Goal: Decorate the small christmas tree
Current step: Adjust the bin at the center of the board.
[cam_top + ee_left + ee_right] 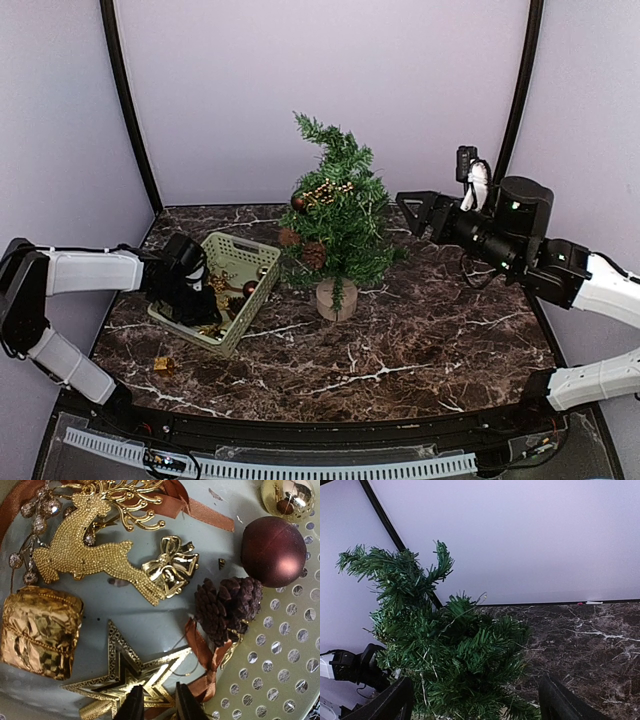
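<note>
The small christmas tree (pixel 338 215) stands mid-table in its tan wooden base (pixel 335 298); a gold bead sprig (pixel 325 190), a maroon ball (pixel 298 203) and pine cones (pixel 312 252) hang on its left side. My left gripper (pixel 197 297) reaches down into the pale green basket (pixel 245 244). In the left wrist view its fingers (pixel 134 705) stand narrowly apart on either side of one point of a gold star (pixel 125 672); whether they press it does not show. My right gripper (pixel 412 208) hovers wide open just right of the tree (pixel 445 650), holding nothing.
Beside the star, the basket (pixel 285 655) holds a gold reindeer (pixel 85 555), gold bells (pixel 172 570), a pine cone (pixel 227 607), a maroon ball (pixel 272 550), a gold ball (pixel 287 497) and a gold gift box (pixel 40 630). A small gold piece (pixel 162 364) lies on the table near the front left.
</note>
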